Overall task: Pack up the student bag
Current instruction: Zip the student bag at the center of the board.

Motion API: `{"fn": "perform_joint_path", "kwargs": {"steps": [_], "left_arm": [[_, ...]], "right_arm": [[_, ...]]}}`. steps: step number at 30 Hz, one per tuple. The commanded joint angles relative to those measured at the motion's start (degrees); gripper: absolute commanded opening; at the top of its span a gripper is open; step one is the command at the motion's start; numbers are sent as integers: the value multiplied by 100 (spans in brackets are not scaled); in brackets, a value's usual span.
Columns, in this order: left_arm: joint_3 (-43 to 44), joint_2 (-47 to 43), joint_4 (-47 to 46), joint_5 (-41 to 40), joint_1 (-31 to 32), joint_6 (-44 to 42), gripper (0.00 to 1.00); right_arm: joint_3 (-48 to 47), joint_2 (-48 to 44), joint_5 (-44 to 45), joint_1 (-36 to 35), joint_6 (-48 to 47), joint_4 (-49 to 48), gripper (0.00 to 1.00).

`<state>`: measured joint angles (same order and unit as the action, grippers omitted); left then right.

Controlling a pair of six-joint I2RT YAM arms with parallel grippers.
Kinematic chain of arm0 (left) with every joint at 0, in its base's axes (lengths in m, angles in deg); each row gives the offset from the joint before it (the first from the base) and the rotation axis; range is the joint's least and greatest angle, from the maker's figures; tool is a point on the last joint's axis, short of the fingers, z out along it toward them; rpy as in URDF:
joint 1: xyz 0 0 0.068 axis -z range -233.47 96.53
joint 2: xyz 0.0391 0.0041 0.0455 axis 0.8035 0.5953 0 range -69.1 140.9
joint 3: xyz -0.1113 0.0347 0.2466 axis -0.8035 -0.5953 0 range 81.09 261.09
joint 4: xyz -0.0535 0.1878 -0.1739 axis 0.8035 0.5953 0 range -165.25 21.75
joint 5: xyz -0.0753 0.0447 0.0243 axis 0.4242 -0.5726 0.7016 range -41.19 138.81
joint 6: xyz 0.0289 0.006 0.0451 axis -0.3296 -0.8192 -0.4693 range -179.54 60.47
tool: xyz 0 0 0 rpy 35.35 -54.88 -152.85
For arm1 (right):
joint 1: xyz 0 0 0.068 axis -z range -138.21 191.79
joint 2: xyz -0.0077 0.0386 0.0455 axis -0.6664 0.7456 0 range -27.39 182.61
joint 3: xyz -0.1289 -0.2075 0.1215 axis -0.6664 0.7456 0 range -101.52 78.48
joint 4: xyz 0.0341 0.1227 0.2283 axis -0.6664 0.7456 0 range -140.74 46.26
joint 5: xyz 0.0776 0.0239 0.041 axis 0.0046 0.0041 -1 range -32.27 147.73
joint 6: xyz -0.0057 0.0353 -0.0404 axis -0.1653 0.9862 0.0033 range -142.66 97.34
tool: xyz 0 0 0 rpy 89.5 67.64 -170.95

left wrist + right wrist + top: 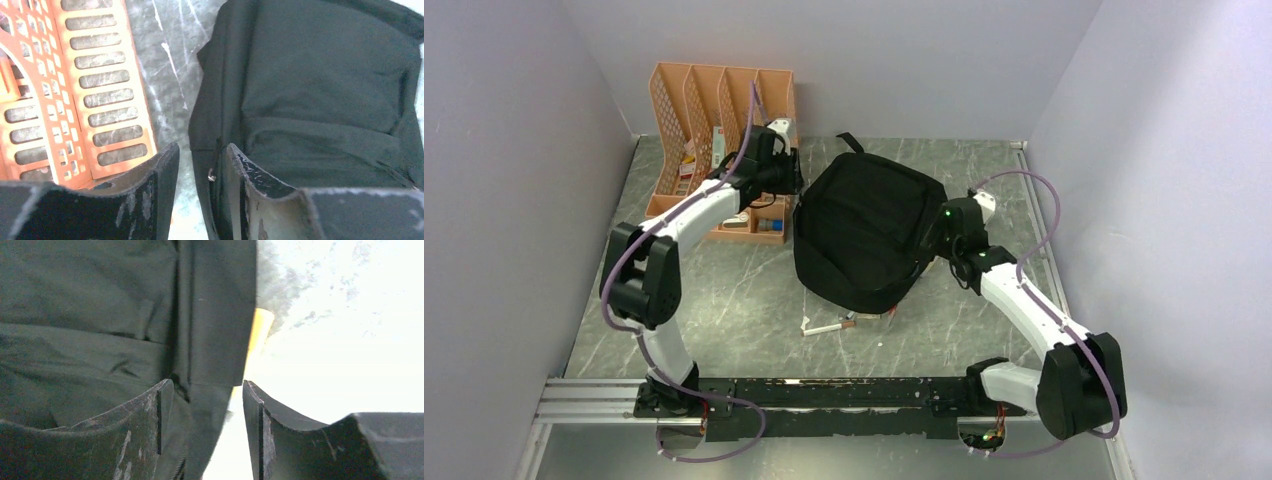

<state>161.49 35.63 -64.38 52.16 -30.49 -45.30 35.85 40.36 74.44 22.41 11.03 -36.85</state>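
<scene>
— Where is the student bag [864,230] sitting?
— Mid-bench [724,300], between both arms. The left jaws and right jaws are standing parted at its edges, clamping nothing. Pens [826,327] are lying outside it, so packing is looking unfinished.

Pale lavender walls [494,150] enclose a grey marbled table [724,300].

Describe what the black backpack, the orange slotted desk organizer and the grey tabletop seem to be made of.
Large black dome-shaped backpack: soft matte woven fabric, it creases and shows stitched seams. Orange slotted desk organizer: rigid moulded plastic, judging by uniform slots and slight sheen. Grey veined tabletop: marble-look surface, possibly laminate; cannot tell.
</scene>
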Motion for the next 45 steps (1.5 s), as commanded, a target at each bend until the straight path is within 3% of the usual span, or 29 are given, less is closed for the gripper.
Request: {"fn": "perform_joint_path", "kwargs": {"steps": [1,7,18,25,31,37,45], "left_arm": [[-180,-603,-237,576,255,-150,47],[-130,-639,-123,553,1475,-303,50],[-1287,-281,-702,160,3129,270,46],[-2133,-86,-1043,-278,3736,551,43],[-2364,66,-1193,-533,3894,865,40],[-2173,55,-1096,-866,3894,950,42],[-1501,16,-876,-878,3771,940,51]], "right_arm": [[203,-3,-662,591,83,70,57],[381,53,-1777,773,-57,-149,57],[594,330,-1482,782,8,-85,54],[972,506,-1211,799,432,-392,54],[1280,735,-1170,830,674,-697,35],[1571,869,-1193,860,880,-956,9],[1756,1106,-1276,900,1064,-1181,2]]}}
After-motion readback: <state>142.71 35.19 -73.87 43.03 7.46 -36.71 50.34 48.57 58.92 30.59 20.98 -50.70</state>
